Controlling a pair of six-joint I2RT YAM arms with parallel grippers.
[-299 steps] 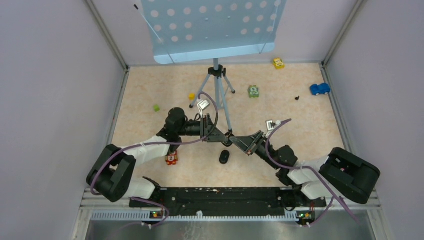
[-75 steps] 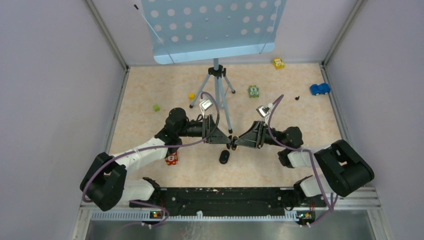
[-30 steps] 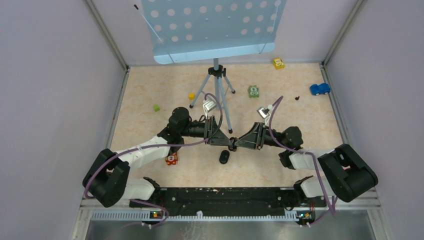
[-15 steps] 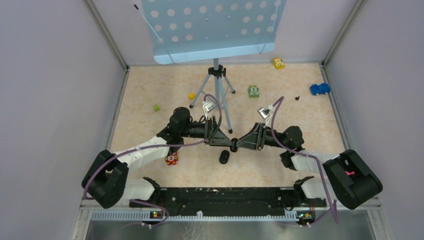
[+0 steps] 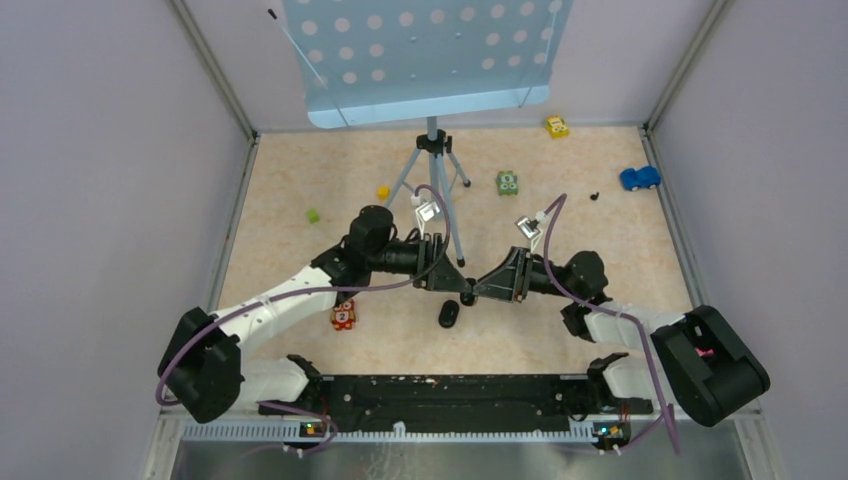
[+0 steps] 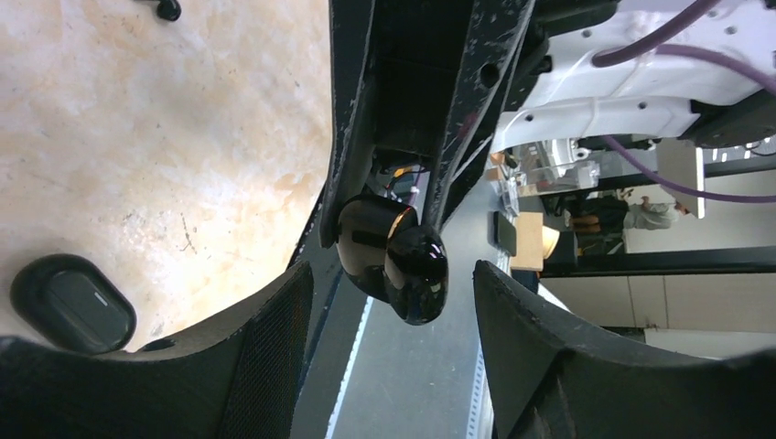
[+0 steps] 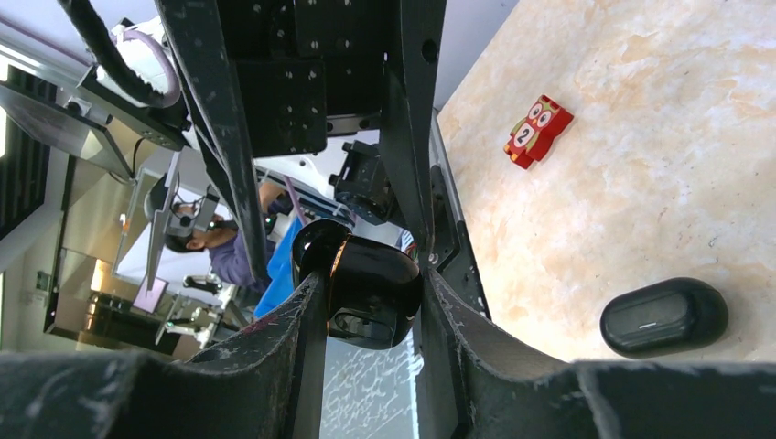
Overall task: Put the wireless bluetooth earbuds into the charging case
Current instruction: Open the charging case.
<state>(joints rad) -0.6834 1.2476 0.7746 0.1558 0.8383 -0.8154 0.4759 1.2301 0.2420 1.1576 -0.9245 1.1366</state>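
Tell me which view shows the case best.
Right wrist: the case lies whole, close and unobstructed, lid shut, with a pale line on top. Left wrist shows it darker, tucked in the lower left corner. Top external shows only a small dark oval.

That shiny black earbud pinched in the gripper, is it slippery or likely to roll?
Probably slippery: the earbud is glossy and rounded, so the right gripper has little flat surface to pinch. Set down, it would likely roll or wobble. It looks small, so probably light.
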